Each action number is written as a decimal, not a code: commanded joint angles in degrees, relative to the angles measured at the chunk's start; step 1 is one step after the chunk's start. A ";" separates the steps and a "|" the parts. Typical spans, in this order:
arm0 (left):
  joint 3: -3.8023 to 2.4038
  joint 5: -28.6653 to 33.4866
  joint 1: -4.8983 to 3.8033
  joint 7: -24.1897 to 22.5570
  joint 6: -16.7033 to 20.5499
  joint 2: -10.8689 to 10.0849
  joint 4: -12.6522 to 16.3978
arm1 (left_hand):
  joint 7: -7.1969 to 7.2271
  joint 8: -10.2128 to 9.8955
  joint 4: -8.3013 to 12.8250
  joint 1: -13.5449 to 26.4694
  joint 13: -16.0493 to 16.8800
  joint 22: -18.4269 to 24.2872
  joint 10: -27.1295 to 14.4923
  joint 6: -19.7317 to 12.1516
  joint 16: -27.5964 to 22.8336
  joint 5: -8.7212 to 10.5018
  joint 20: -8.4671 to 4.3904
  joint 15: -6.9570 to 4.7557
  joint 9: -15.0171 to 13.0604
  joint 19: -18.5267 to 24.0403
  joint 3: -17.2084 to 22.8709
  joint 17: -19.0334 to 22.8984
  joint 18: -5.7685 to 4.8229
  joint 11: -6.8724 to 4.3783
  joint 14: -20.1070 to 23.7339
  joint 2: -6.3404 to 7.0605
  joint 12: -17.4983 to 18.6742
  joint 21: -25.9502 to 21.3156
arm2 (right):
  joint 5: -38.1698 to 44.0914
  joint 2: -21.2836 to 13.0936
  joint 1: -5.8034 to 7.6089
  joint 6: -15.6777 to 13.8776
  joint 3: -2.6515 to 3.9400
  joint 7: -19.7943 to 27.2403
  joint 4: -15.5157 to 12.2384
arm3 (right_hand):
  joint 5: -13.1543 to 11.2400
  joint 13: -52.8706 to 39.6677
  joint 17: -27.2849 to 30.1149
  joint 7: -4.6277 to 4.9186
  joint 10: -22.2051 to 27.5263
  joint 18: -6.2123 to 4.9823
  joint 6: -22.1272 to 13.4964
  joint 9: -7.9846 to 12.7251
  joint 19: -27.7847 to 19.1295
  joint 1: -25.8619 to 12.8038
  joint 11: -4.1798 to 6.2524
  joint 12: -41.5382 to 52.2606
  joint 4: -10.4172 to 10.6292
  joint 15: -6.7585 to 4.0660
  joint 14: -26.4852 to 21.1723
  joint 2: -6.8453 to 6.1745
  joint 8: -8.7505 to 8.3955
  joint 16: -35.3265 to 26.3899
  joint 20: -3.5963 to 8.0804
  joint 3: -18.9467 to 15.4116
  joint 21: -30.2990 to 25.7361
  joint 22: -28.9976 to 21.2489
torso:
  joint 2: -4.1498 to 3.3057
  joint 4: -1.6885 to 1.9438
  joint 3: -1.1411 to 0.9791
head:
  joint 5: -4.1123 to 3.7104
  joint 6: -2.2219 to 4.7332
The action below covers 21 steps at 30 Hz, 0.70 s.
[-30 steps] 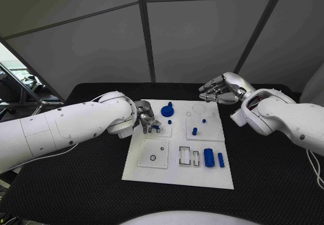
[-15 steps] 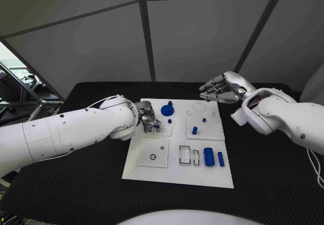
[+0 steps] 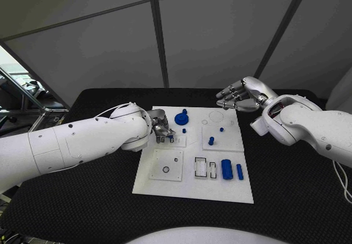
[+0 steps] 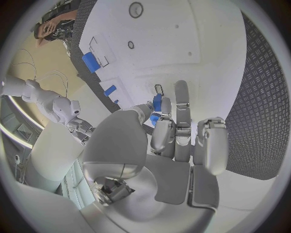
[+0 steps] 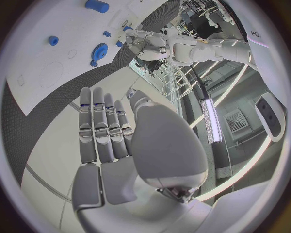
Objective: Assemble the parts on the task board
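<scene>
Task board (image 3: 192, 190) lies mid-table (image 3: 73, 203); parts (image 3: 227, 170) rest on it.

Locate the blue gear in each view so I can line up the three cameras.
Head view: the blue gear sits near the far edge of the task board, just beyond the left hand.
Left wrist view: cannot make it out; the palm and fingers cover the middle.
Right wrist view: the gear lies beyond the right hand, on the board.
Shared landmark: the big blue cylinder.
</scene>
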State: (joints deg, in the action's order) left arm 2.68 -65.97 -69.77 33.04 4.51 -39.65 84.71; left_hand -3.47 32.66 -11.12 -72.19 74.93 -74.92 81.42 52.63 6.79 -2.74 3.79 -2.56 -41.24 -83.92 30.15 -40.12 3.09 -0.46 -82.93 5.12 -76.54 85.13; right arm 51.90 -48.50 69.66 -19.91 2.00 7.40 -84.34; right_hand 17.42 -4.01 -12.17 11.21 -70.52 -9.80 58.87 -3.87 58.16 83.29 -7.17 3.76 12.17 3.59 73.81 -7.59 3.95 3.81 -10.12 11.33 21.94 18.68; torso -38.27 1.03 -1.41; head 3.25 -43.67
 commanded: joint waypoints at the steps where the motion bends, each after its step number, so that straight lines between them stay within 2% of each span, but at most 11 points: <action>1: -0.01 -0.82 0.01 0.78 -0.85 0.16 -0.09 | 0.19 0.19 5.21 0.39 0.64 -8.74 0.45 -0.02 -0.33 -0.15 -0.35 -0.01 -0.08 -3.21 5.46 -0.05 -1.55 0.00 -0.31 -0.11 -0.23 0.28 | 0.15 0.04 0.12 0.32 0.05 0.53 -0.13 | 0.20 0.09 0.05 -0.07 0.32 -0.59 -0.51 0.03 0.19 -0.57 0.07 -0.04 -0.24 0.52 -0.06 0.16 -0.10 -0.20 -0.04 0.00 -0.35 -0.05 | -0.02 0.04 0.01 | -0.12 -0.06; 21: 0.15 -0.81 0.19 1.42 -3.75 0.72 -0.25 | 0.22 0.22 5.36 0.50 0.49 -8.66 0.37 -0.04 -0.36 -0.15 -0.36 -0.02 -0.17 -3.18 5.67 -0.08 -1.53 -0.02 -0.32 0.00 -0.09 0.22 | 0.15 0.11 0.12 0.50 0.05 0.45 -0.12 | 0.20 0.11 0.11 -0.08 0.31 -0.60 -0.50 0.03 0.23 -0.70 0.07 -0.02 -0.20 0.53 -0.05 0.21 -0.07 -0.19 -0.06 -0.02 -0.44 -0.12 | -0.02 0.05 0.00 | -0.32 -0.43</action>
State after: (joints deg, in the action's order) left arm 2.74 -66.38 -69.62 33.64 2.21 -38.92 84.47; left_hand -3.59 32.65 -10.48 -71.66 74.91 -74.91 81.41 52.71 6.79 -2.85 3.79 -2.55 -41.34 -83.92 30.79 -40.11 3.09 -0.44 -82.92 5.65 -76.54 85.13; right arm 51.94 -48.43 69.66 -19.78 2.00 7.41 -84.36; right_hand 17.42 -3.95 -12.11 11.21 -70.52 -9.80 58.87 -3.87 58.16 83.12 -7.17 3.76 12.17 3.59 73.81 -7.42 3.95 3.81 -10.12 11.33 21.68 18.61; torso -38.29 1.07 -1.38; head 2.93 -44.02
